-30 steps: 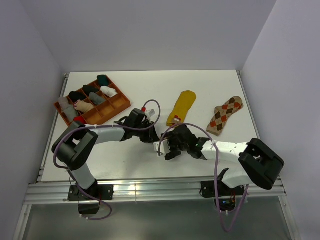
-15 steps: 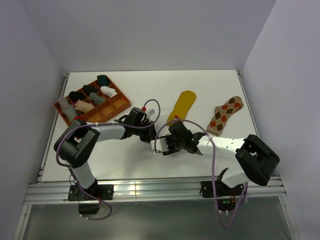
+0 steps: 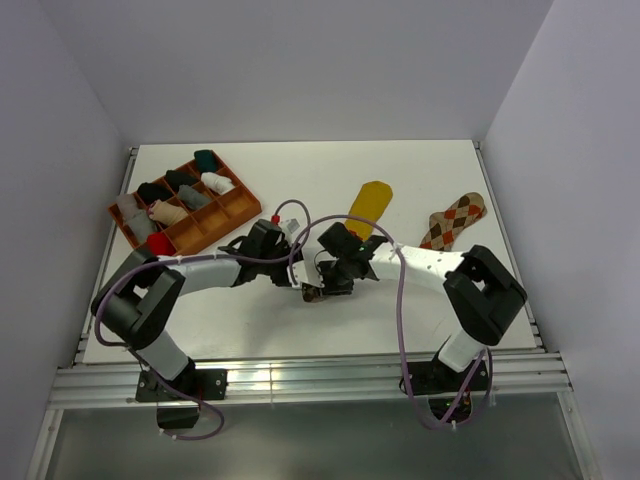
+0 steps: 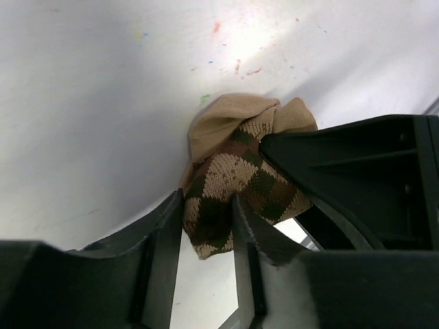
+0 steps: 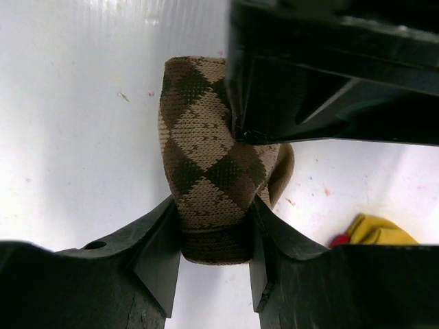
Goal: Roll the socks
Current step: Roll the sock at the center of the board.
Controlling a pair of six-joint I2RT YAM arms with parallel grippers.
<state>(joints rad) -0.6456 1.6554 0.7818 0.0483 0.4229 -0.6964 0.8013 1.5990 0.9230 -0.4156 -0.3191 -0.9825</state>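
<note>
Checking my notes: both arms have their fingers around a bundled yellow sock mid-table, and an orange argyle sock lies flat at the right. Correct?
Wrong sock: the bundle between the left fingers and right fingers is the brown argyle sock, as both wrist views show. The yellow sock lies flat beyond them. The rest stands.

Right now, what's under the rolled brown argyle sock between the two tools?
Only bare white table shows around the brown argyle sock, gripped by the right tool. The patch directly beneath is covered by the sock itself.
</note>
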